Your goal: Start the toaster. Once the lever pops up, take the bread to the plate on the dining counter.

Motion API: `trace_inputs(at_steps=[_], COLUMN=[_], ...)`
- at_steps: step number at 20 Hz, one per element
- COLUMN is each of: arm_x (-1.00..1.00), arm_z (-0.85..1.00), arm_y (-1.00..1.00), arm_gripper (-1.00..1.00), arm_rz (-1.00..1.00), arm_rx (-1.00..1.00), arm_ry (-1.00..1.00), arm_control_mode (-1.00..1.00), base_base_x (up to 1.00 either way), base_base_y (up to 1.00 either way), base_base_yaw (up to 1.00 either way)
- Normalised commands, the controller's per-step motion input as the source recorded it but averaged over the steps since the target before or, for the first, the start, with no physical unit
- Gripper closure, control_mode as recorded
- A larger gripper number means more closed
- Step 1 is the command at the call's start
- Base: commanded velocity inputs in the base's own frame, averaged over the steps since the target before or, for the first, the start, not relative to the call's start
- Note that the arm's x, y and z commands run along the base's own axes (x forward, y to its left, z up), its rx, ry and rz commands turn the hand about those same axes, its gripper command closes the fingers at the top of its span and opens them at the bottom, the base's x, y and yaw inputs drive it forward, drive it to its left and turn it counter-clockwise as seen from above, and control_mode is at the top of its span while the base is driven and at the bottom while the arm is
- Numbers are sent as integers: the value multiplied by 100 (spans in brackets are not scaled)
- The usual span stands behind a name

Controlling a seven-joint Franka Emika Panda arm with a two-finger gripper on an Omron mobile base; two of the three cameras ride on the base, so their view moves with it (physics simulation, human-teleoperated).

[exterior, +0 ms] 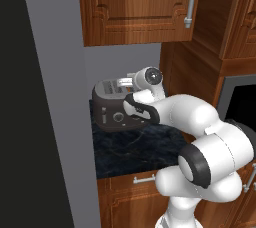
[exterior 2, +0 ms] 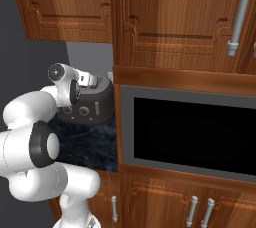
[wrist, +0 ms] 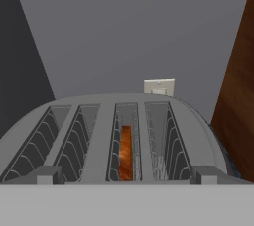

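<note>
Since the bread (wrist: 125, 151) sits sunk in the toaster (wrist: 114, 136) slot at six o'clock, the fingers (exterior: 121, 83) hover wide open, empty.

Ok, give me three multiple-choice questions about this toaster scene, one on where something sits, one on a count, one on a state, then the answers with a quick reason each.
1. Which slot of the toaster holds the bread, counting from the left in the hand view?
A. first
B. second
C. third
D. fourth

2. How many slots does the toaster's top have?
A. two
B. three
C. four
D. six

3. How does the bread sit?
A. sunk down inside its slot
B. lying flat on the toaster's top
C. resting on the black marble counter
D. held in the claw

Answers:
1. C, the brown slice stands in the third slot from the left.
2. C, four wire-lined slots run side by side.
3. A, its brown face lies below the slot's rim, between the wires.
</note>
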Motion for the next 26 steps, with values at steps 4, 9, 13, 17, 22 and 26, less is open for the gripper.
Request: trace_inputs(at_steps=[4, 9, 13, 17, 22, 26], arm_x=[0, 0, 0, 0, 0, 0], arm_z=[0, 0, 0, 0, 0, 0], arm_y=[0, 0, 0, 0, 0, 0], arm_gripper=[-100, -100, -100, -100, -100, -100], arm_rz=[0, 0, 0, 0, 0, 0], arm_rx=[0, 0, 0, 0, 0, 0], arm_ry=[0, 0, 0, 0, 0, 0], arm_control_mode=[-100, -100, -100, -100, -100, -100], base_base_x=[0, 0, 0, 0, 0, 0], base_base_y=[0, 0, 0, 0, 0, 0], base_base_yaw=[0, 0, 0, 0, 0, 0])
